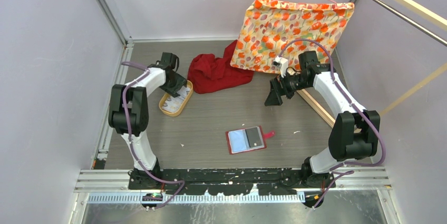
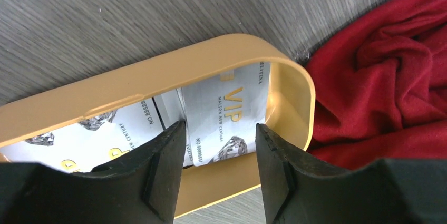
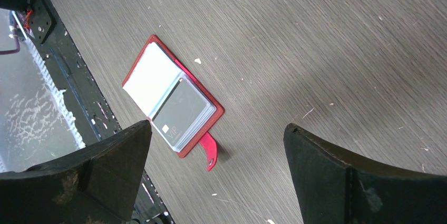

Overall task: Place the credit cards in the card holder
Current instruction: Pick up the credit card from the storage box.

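Several whitish VIP credit cards lie in a tan oval tray at the left. My left gripper reaches down into the tray. Its jaws stand half closed with one credit card beyond the fingertips, not held between them. Another card lies beside it. The red card holder lies open on the table's near middle, with a dark card in its right pocket. My right gripper hovers wide open above the table, right of the holder, with nothing in it.
A crumpled red cloth lies right beside the tray. A flowered fabric hangs on a pink hanger at the back right. A wooden bar runs along the floor under the right arm.
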Motion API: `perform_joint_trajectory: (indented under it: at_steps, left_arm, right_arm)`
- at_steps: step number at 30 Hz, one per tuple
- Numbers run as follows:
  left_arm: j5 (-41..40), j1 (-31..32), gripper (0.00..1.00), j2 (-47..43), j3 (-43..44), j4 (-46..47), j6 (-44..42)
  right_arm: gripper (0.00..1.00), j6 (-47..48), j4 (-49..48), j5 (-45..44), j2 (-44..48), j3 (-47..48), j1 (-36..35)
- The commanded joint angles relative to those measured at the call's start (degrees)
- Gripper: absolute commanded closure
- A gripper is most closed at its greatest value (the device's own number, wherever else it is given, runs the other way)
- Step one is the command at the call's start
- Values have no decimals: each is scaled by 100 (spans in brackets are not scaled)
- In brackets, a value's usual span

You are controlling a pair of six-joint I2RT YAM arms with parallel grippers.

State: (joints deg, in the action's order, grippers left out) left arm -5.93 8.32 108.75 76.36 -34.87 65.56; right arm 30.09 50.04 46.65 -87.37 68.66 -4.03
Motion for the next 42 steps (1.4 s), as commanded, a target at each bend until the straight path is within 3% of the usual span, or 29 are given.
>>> perform_joint_trajectory:
  at_steps: [1,13,29,42]
  left_arm:
    - [170,-61,48,-499,-489,972,-110]
    - [821,-178,48,-1038,-1420,2534,-242]
    - [1141,-242,48,-1093,-1562,2833,-254]
    - [1974,-412,48,-1319,-2495,4994,-87]
  right_arm:
    - [0,93,41,152,58,103,8]
    - [0,105,41,154,59,103,7]
    - [0,103,57,153,54,103,6]
    - [0,111,63,162,52,112,6]
